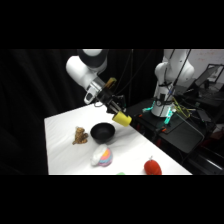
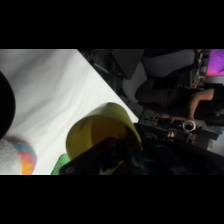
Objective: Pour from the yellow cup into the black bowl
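Observation:
The yellow cup (image 1: 122, 119) hangs tilted in the air just right of and above the black bowl (image 1: 102, 132), which rests on the white table (image 1: 65, 145). My gripper (image 1: 116, 112) is shut on the yellow cup, reaching down from the upper left. In the wrist view the cup (image 2: 102, 131) fills the lower middle, its mouth toward the camera, with the gripper's dark linkage across its lower part. An arc of the bowl (image 2: 5, 107) shows at the left edge.
A small brown toy (image 1: 79, 135) lies left of the bowl. A pastel plush lump (image 1: 102, 157) sits in front of it, and a red rounded object (image 1: 152, 167) lies near the table's front right. Dark equipment stands beyond the right edge.

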